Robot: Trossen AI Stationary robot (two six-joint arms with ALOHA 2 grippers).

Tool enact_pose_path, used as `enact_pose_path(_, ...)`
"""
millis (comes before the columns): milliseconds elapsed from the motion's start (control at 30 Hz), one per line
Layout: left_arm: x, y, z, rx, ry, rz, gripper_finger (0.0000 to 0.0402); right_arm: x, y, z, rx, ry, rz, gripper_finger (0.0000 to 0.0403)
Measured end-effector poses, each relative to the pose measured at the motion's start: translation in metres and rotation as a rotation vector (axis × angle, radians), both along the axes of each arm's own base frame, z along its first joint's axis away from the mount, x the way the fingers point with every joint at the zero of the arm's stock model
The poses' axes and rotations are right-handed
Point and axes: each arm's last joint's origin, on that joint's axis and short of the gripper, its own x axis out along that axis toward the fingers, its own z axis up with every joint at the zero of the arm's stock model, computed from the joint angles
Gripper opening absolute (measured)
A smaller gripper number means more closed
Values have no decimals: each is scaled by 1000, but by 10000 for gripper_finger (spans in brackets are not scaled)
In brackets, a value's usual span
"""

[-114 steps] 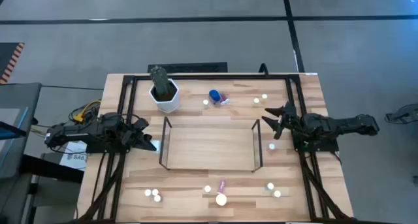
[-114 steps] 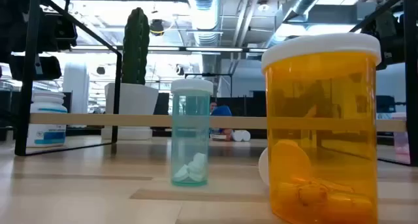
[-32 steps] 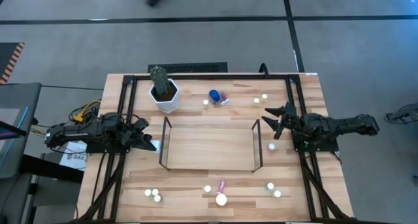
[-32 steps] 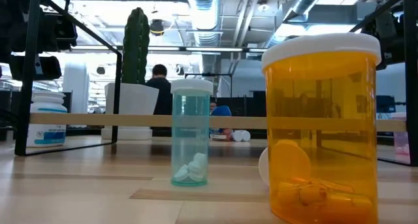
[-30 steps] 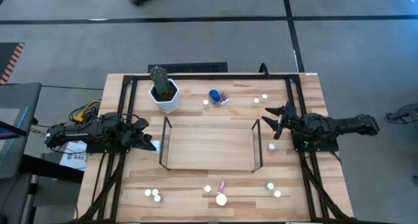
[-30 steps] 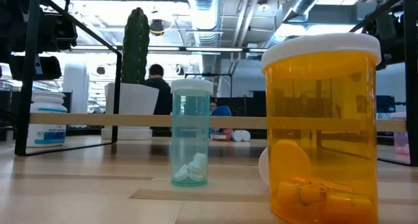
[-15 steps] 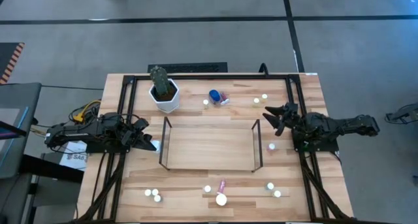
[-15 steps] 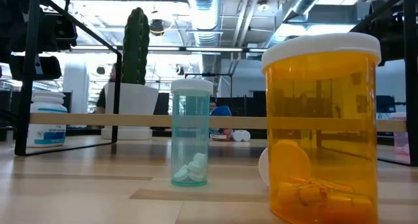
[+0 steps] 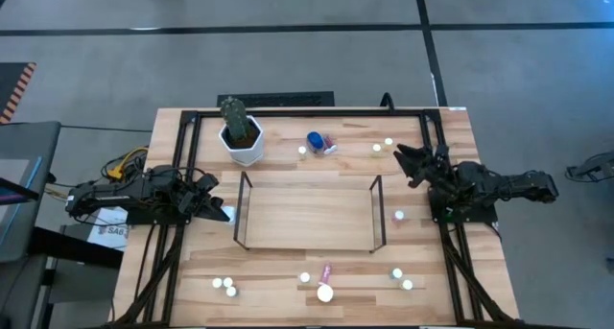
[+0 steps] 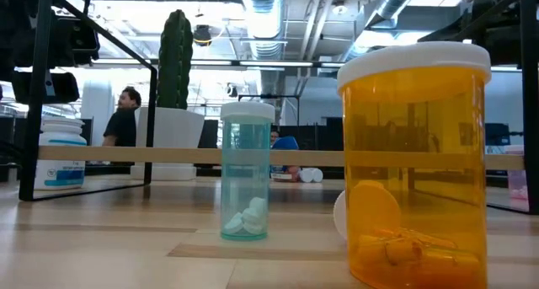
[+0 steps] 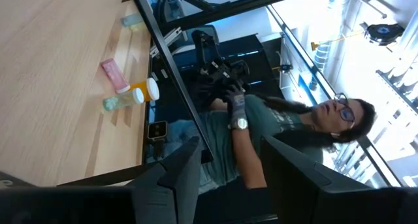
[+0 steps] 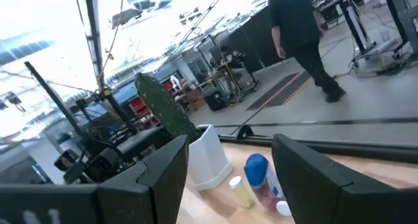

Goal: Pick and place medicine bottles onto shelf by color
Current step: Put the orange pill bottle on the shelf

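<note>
Light wood bench (image 9: 288, 262), black-framed, catalogued from its left edge across.

Left edge: left claw (image 9: 219, 211), parked low over the bench's left margin, just outside the shelf's left panel. Fingers narrowly parted in its wrist view, nothing between them. Open board lies in front of it toward the near edge.

Far left: white hexagonal pot with cactus (image 9: 241, 132), near the far rail.

Centre: the shelf (image 9: 307, 214), a low pale platform with thin dark-framed upright panels at both short ends. Its top is bare; no bottle stands on it. Clear strips of bench run along its far and near long sides.

Far strip: blue-capped bottle (image 9: 315, 140) with a small white-capped one (image 9: 302, 151) just beside it, and two more white caps (image 9: 383, 145) farther right.

Near strip, close to the front edge: three white-capped bottles (image 9: 224, 286) at left; a white cap, a pink bottle (image 9: 326, 270) and the large orange bottle (image 9: 325, 293) in the middle; two more caps (image 9: 402, 278) at right. In the low view the orange bottle and a teal bottle (image 10: 246, 171) stand upright.

Right: one white-capped bottle (image 9: 399, 215) just outside the shelf's right panel.

Right edge: right claw (image 9: 405, 158), beyond the shelf's far right corner, pointing toward the far strip, fingers spread wide, empty. A person (image 12: 299, 34) walks in the room beyond.
</note>
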Motion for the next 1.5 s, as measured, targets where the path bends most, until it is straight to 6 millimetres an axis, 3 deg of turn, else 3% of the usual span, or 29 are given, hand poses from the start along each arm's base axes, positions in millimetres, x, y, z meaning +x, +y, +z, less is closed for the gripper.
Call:
enact_pose_path(467,0,0,0,0,0,0,144,3,-10,-5,211,-60,-109,244)
enact_pose_path(767,0,0,0,0,0,0,144,9,-20,34,285,106,-196,244)
enact_pose_path(1033,0,0,0,0,0,0,144,20,-36,67,644,293,-309,244)
enact_pose_path(1200,0,0,0,0,0,0,144,28,-53,80,948,300,-446,244)
enact_pose_path(1500,0,0,0,0,0,0,144,47,-89,71,1417,210,-710,244)
